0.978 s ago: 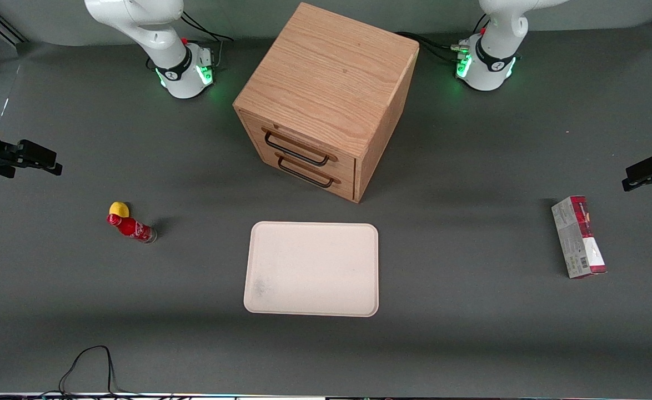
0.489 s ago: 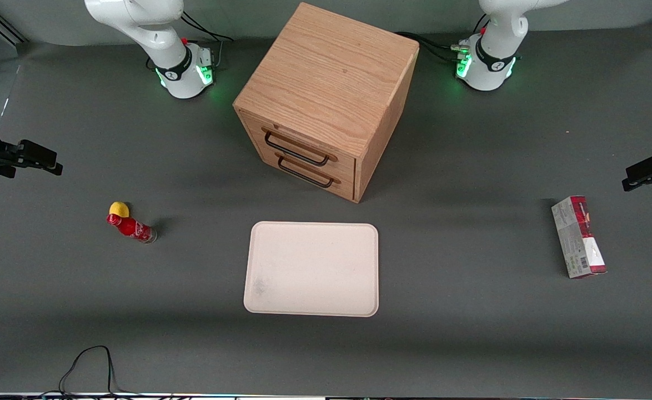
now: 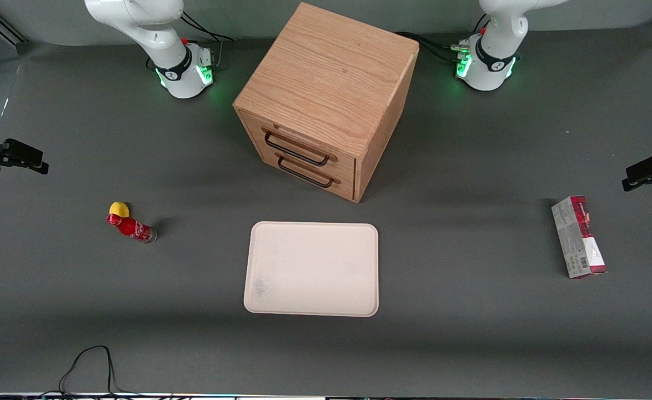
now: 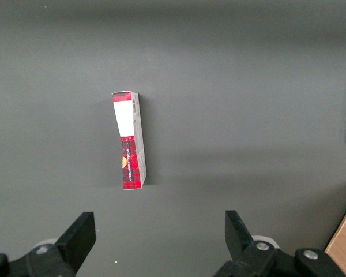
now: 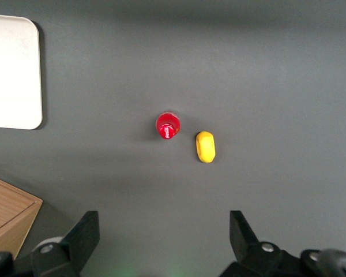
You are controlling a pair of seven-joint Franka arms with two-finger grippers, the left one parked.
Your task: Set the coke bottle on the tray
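The coke bottle (image 3: 131,228) stands upright on the grey table toward the working arm's end, with its red cap (image 5: 168,127) seen from above in the right wrist view. The cream-pink tray (image 3: 312,269) lies flat in front of the drawer box, with nothing on it; one of its corners (image 5: 11,69) shows in the right wrist view. My gripper (image 5: 163,231) hangs high above the table, open, with nothing between its fingers. It is well apart from the bottle. In the front view the gripper (image 3: 23,158) shows at the table's working-arm end, farther from the camera than the bottle.
A rounded yellow lump (image 3: 119,209) lies right beside the bottle, slightly farther from the camera. The oak drawer box (image 3: 326,94) with two closed drawers stands mid-table. A red-and-grey carton (image 3: 578,236) lies toward the parked arm's end.
My gripper has shifted a little farther toward the working arm's end of the table. The bottle, the tray and the other objects have not moved.
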